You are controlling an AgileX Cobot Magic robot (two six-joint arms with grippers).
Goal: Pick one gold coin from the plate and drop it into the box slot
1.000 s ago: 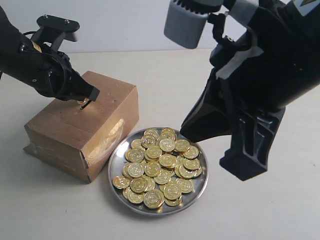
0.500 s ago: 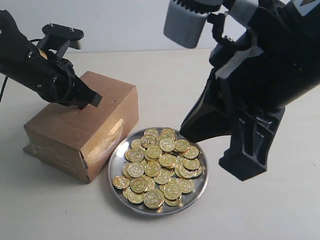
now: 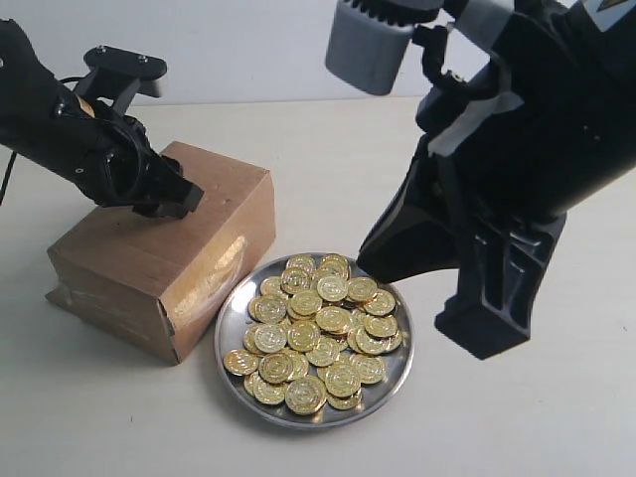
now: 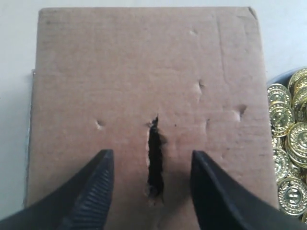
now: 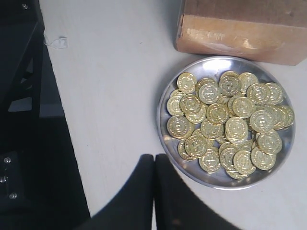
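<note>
The brown cardboard box point(image 3: 169, 260) stands left of the silver plate point(image 3: 235, 370), which holds a heap of gold coins point(image 3: 320, 333). My left gripper point(image 3: 175, 199) hovers just above the box top and hides the slot in the exterior view. In the left wrist view this gripper point(image 4: 151, 154) is open, its fingers on either side of the dark slot point(image 4: 154, 158), with nothing between them. My right gripper point(image 5: 154, 161) is shut and empty, high over the table beside the plate point(image 5: 188, 168); the coins point(image 5: 225, 117) lie off to one side of it.
The bulky right arm point(image 3: 507, 169) fills the upper right of the exterior view, above the plate's far side. A black frame point(image 5: 21, 81) stands at the table's edge in the right wrist view. The box point(image 5: 240, 28) touches the plate's rim.
One second ago the left gripper held a gold coin at the slot. Its jaws have since opened, the coin is out of sight, and the gripper has shifted slightly.
</note>
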